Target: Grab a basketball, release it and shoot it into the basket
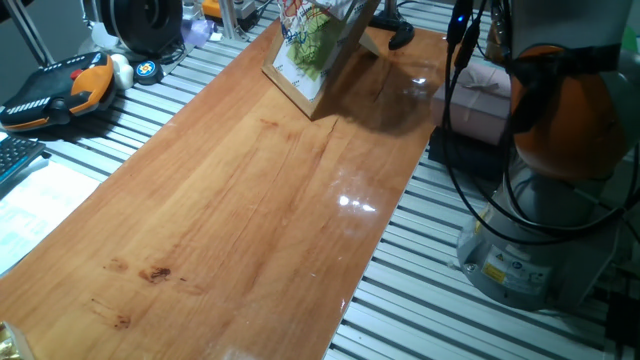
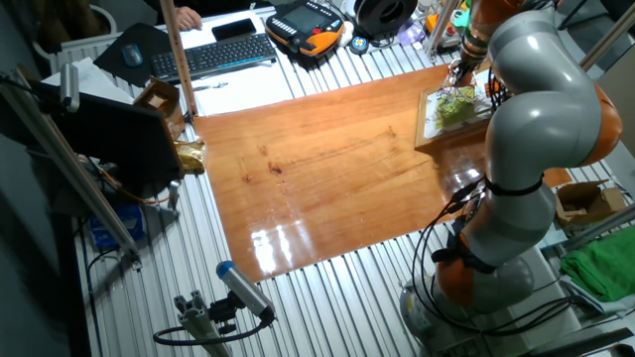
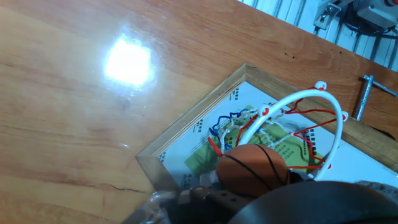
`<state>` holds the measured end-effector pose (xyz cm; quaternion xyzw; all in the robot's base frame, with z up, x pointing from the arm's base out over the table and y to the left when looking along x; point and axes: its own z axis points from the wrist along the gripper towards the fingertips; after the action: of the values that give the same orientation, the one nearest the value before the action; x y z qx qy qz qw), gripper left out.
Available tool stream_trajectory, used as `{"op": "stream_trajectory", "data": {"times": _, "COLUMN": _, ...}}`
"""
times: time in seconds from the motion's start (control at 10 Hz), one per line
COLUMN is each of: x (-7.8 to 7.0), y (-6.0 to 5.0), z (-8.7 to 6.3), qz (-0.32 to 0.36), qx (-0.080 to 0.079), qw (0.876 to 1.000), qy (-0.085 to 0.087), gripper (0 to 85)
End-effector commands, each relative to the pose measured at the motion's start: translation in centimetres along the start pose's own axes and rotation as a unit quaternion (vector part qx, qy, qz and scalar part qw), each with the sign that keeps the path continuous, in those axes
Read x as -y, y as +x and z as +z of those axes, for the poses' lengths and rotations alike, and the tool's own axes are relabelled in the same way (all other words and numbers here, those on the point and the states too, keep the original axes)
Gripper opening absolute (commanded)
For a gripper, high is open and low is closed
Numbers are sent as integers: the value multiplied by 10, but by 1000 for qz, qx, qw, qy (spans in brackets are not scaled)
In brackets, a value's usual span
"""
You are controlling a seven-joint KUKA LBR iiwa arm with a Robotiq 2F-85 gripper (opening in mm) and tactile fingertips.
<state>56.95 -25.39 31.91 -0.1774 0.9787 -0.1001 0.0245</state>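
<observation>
Tabletop (image 2: 317, 188) of glossy wood carries the wood-framed board (image 1: 300, 75) at its far corner. In the hand view the basketball (image 3: 252, 169) sits at the bottom edge, just at the gripper (image 3: 249, 202), above the board's drawing and beside the basket (image 3: 298, 124) hoop. The arm (image 2: 531, 89) bends over that corner, hand reaching down. The fingers clasp the ball.

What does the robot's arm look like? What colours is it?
The arm is made of fat, rounded silver-grey pieces with orange rings at the joints. Black cables hang down by its base, which has a small yellow label. The hand camera shows the gripper only as a dark blur.
</observation>
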Motion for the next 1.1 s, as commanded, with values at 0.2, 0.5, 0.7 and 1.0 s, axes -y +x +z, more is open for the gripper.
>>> {"op": "stream_trajectory", "data": {"times": 0.2, "x": 0, "y": 0, "z": 0, "qz": 13, "qx": 3, "qw": 1000, "qy": 6, "gripper": 570}}
{"op": "stream_trajectory", "data": {"times": 0.5, "x": 0, "y": 0, "z": 0, "qz": 23, "qx": -3, "qw": 1000, "qy": 0, "gripper": 763}}
{"op": "stream_trajectory", "data": {"times": 0.7, "x": 0, "y": 1, "z": 0, "qz": 21, "qx": -3, "qw": 1000, "qy": -4, "gripper": 753}}
{"op": "stream_trajectory", "data": {"times": 1.0, "x": -13, "y": -10, "z": -2, "qz": 29, "qx": -23, "qw": 999, "qy": -13, "gripper": 517}}
